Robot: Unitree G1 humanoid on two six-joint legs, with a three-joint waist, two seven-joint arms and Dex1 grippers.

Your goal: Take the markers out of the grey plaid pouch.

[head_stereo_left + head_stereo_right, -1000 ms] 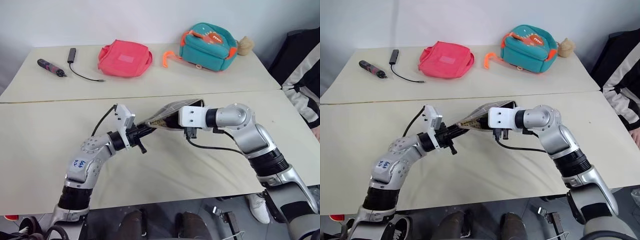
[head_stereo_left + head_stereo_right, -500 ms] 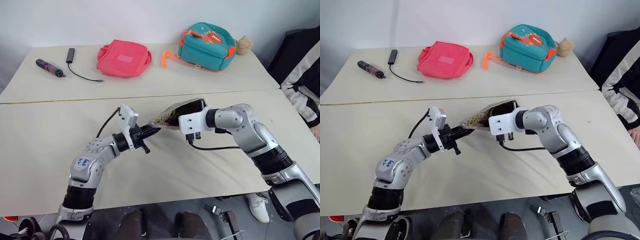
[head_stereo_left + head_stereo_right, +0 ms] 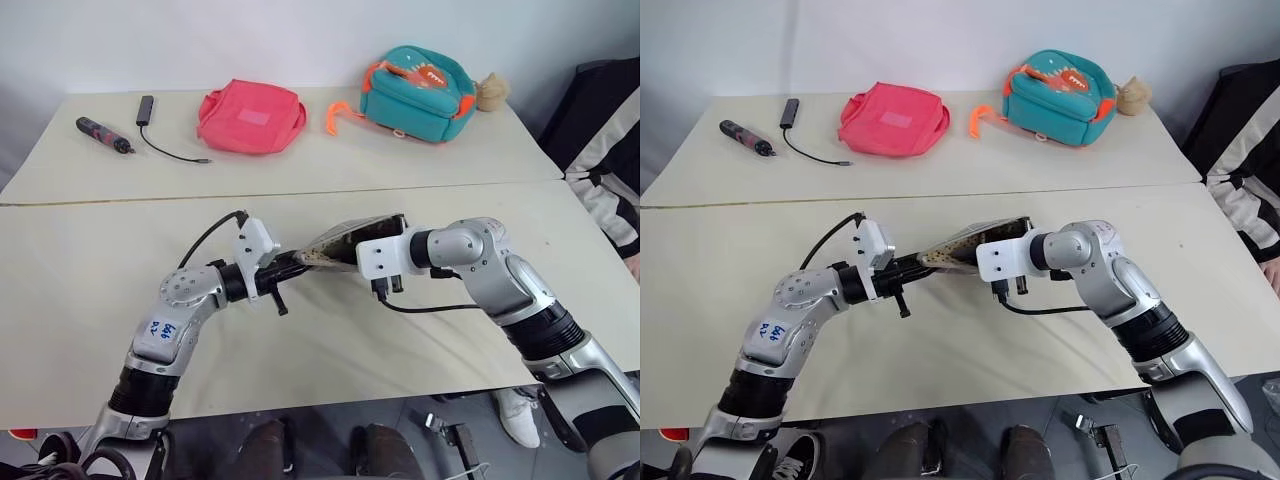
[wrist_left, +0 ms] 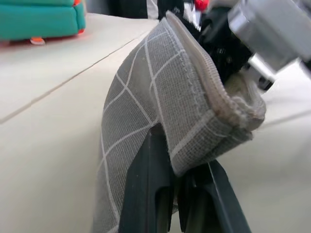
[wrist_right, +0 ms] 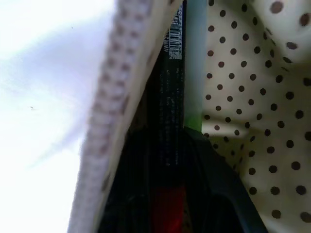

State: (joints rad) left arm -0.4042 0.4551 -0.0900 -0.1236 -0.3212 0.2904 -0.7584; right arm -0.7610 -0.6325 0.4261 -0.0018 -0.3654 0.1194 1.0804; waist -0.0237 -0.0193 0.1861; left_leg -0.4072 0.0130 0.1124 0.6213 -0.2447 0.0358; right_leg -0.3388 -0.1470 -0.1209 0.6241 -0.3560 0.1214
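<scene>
The grey plaid pouch (image 3: 340,240) hangs a little above the near table, stretched between both arms. My left gripper (image 4: 172,170) is shut on one folded corner of its fabric (image 4: 160,97). My right gripper (image 5: 167,145) reaches in through the open mouth at the other end, its fingers hidden by the pouch in the head views. Inside, against the dotted lining, lie the markers: a black one with a barcode (image 5: 167,87) and a pale green one (image 5: 194,63). The black marker runs down between my right fingers (image 5: 214,189), which stand close on it, with a red part showing below.
On the far table lie a pink bag (image 3: 250,115), a teal backpack (image 3: 415,90), a black-and-red pen-like tool (image 3: 103,135) and a black cable stick (image 3: 144,110). A person's striped sleeve (image 3: 605,150) is at the right edge.
My right hand and the pouch's mouth end have sunk slightly toward the table. My left wrist has rolled, keeping its hold on the corner.
</scene>
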